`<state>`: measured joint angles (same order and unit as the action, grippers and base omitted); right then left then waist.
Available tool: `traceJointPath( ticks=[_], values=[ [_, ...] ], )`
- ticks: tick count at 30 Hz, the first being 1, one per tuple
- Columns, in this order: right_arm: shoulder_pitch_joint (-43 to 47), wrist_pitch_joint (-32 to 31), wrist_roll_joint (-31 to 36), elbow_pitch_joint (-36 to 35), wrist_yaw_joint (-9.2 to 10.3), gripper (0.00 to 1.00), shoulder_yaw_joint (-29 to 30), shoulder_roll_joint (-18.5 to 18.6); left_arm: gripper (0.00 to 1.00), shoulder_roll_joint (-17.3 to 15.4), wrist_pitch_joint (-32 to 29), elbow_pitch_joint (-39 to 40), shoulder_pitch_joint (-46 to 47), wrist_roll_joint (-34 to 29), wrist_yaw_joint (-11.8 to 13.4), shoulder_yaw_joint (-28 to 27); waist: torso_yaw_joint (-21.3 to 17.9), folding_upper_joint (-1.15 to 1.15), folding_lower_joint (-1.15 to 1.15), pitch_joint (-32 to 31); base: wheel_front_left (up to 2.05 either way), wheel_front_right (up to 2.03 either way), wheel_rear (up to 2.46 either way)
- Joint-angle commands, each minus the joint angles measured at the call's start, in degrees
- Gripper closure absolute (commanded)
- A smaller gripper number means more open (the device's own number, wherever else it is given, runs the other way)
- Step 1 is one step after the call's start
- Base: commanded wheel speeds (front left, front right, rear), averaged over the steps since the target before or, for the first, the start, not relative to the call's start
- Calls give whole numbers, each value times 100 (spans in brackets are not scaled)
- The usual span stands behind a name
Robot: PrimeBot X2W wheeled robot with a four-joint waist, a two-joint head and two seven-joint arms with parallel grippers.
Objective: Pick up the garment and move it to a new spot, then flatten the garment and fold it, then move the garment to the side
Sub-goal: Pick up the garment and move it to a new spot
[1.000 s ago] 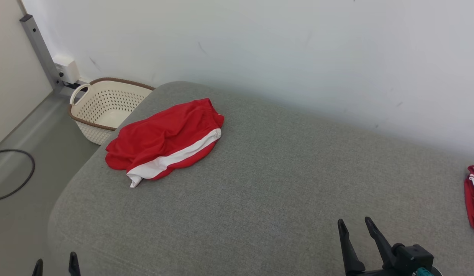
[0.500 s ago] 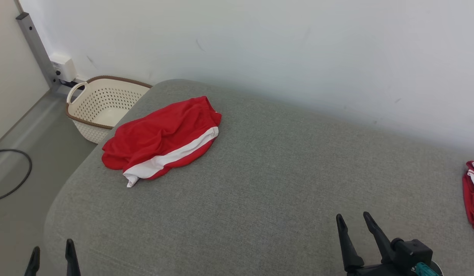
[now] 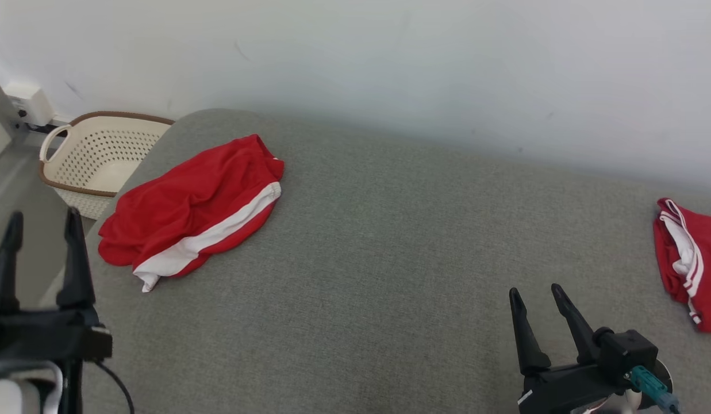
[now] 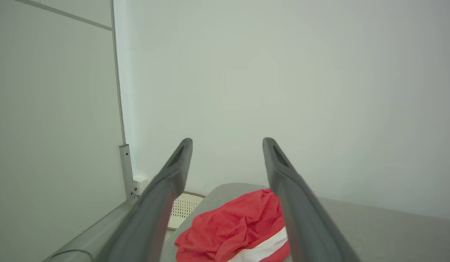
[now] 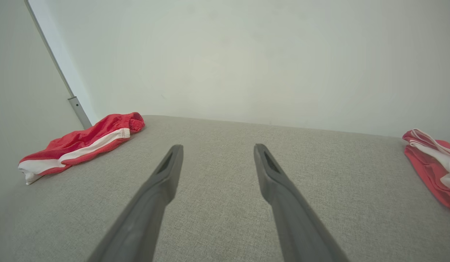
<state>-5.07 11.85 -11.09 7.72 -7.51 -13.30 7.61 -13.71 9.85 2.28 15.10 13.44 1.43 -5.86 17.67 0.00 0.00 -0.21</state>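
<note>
The garment (image 3: 188, 207), a pair of crumpled red shorts with a white stripe, lies at the far left of the grey cushioned surface (image 3: 389, 259); it also appears as a red heap (image 4: 232, 229) in the left wrist view and low at the left (image 5: 79, 143) in the right wrist view. My left gripper (image 3: 42, 215) hovers open at the left edge, just left of the garment and apart from it. Over the near right of the surface my right gripper (image 3: 536, 293) stands open and empty, far from the garment.
A cream perforated basket (image 3: 96, 158) stands on the floor behind the surface's left corner. A second red and white garment (image 3: 685, 261) lies at the right edge. A white wall runs along the back. A grey post (image 5: 77, 109) stands at the left.
The head camera has turned right, shifting the scene left and baring more of the right-hand garment. My left gripper has risen well into view beside the shorts. Both grippers stay open.
</note>
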Motion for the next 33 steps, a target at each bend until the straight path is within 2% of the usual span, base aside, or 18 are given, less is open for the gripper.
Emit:
traceJointPath(
  ticks=[1, 12, 21, 33],
  values=[
    [-73, 19, 35, -35, 5, 0, -3, 19, 0, -47, -23, -64, 202, 80, -54, -19, -241, 0, 0, 193, 0, 0, 0],
    [-530, 97, 62, -71, 4, 0, -93, -13, 0, -572, -216, -1246, 1789, 494, -331, -284, -1166, 0, 0, 568, 0, 0, 0],
    [-826, 169, 112, -150, 4, 0, -115, -31, 0, -1099, -446, -2477, 2711, 664, -439, -417, -1797, 0, 0, 996, 0, 0, 0],
    [-1066, 236, 163, -217, 5, 0, -43, -3, 0, -1647, -936, -4293, 3829, 718, -740, -119, -2275, 0, 0, 1560, 0, 0, 0]
  ],
)
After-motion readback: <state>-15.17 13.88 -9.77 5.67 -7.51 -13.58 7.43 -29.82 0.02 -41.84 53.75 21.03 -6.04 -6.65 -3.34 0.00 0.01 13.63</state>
